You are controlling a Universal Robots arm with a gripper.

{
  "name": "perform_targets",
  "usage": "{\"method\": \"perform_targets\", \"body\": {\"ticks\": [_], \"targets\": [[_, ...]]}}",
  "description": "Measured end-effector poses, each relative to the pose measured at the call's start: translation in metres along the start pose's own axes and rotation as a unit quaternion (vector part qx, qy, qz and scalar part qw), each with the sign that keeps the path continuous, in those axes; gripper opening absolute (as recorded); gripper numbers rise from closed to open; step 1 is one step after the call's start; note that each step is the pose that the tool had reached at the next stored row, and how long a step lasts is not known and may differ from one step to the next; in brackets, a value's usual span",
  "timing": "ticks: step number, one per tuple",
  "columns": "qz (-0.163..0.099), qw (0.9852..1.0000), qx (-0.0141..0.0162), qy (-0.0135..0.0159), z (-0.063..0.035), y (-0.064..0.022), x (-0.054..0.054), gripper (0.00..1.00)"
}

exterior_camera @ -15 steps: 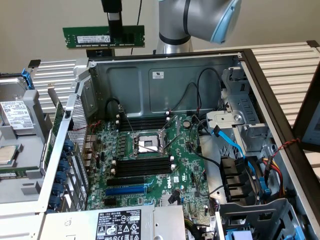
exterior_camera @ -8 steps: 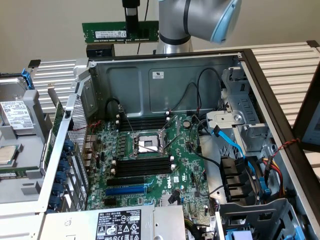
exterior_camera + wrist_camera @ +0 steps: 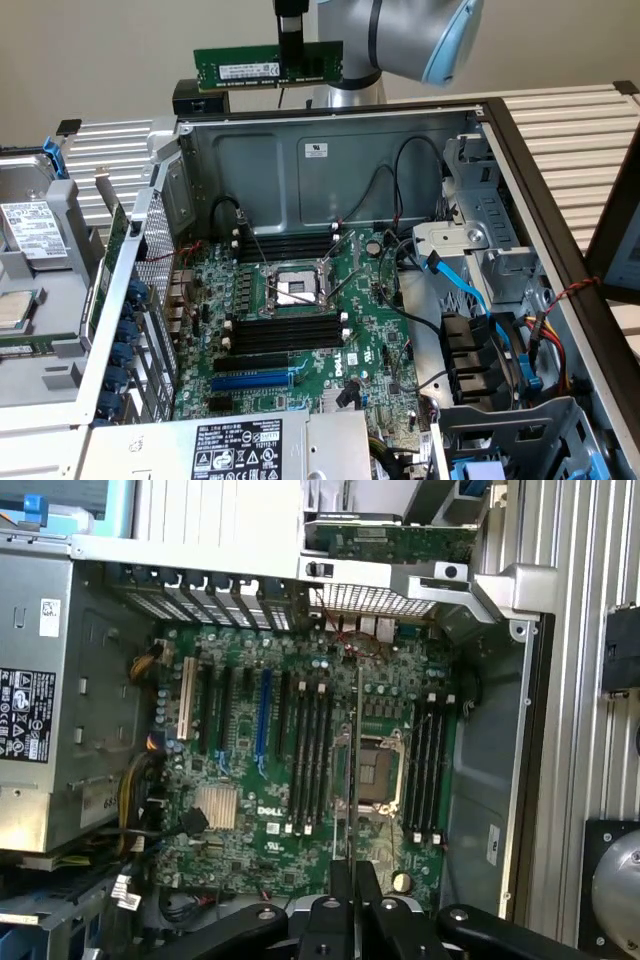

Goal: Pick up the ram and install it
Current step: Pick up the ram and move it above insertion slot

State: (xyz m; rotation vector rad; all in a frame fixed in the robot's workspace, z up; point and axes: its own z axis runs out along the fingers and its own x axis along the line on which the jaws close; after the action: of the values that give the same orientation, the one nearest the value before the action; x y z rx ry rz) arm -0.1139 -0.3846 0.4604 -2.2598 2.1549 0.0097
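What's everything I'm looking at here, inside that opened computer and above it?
computer case: one, grey metal, opened.
ram: one, green, held in the air above the case.
motherboard: one, green, on the case floor.
memory slots: two banks, black, empty, either side of the processor socket.
expansion slot: one, blue, next to one memory bank.
flat cables: several, blue, exterior view's right.
gripper: one, black, shut on the ram.
arm: one, silver-grey, above the case.

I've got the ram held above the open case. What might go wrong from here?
The pincer pinches the ram at one narrow spot, so it may tilt or slip when pressed. Black cables loop close to the memory slots and might snag. A misaligned descent may strike the processor socket.
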Motion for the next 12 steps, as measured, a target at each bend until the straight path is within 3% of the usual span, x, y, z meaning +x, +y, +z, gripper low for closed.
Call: {"method": "perform_targets", "body": {"ticks": [3,5,12], "targets": [[0.002,1.0000,0.0059,0.0003,0.0029,0.0002,0.003,0.14],[0.005,1.0000,0.0082,0.0004,0.0046,0.0002,0.005,0.14],[0.017,0.9998,0.0097,0.0007,0.0101,0.0007,0.013,0.14]]}}
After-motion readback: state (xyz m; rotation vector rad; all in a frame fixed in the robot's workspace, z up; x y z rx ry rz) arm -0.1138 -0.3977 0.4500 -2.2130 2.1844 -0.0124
